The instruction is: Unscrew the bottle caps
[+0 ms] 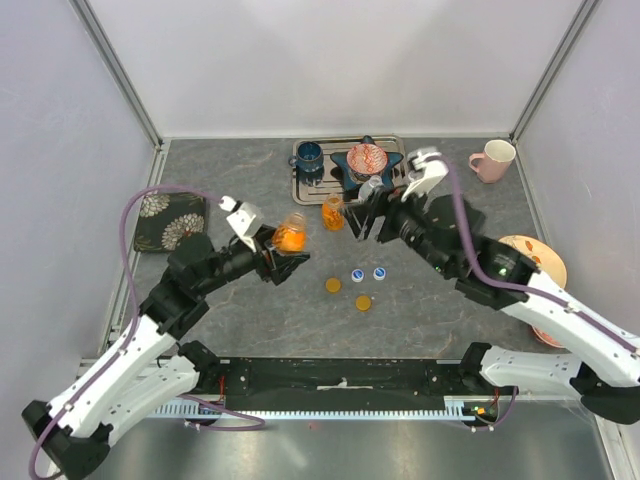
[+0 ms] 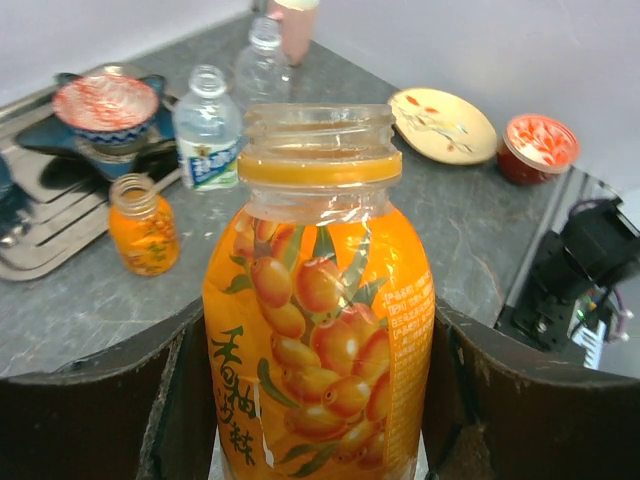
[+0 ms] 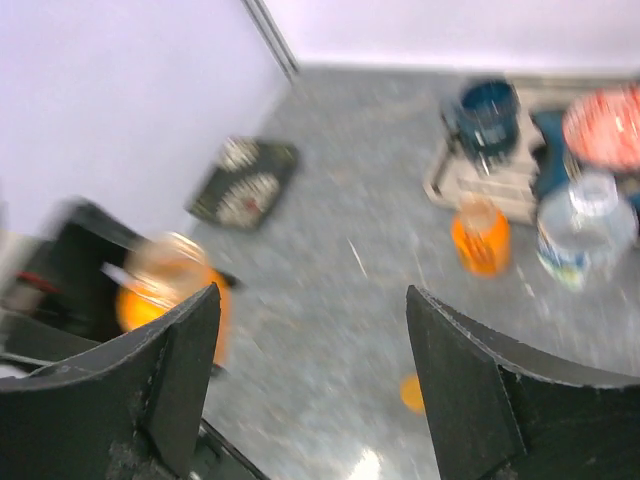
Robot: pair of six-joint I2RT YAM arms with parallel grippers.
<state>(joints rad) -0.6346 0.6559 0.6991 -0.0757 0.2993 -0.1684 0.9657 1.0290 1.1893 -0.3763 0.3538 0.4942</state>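
My left gripper (image 1: 280,252) is shut on a short orange-liquid bottle (image 1: 291,237), held upright with its neck open; it fills the left wrist view (image 2: 320,300). A second orange bottle (image 1: 333,212) stands uncapped by the tray, also in the left wrist view (image 2: 143,225). A labelled water bottle (image 2: 207,125) and a clear bottle (image 2: 262,60) stand behind it, both uncapped. Two orange caps (image 1: 333,285) (image 1: 363,302) and two blue caps (image 1: 357,274) (image 1: 379,272) lie on the table. My right gripper (image 1: 362,222) is open and empty above the table in its blurred wrist view (image 3: 310,300).
A metal tray (image 1: 300,190) at the back holds a blue mug (image 1: 309,155) and a patterned bowl (image 1: 366,158) on a star plate. A pink mug (image 1: 494,158) stands back right. A plate (image 1: 552,258) is at the right, a patterned mat (image 1: 170,220) at the left.
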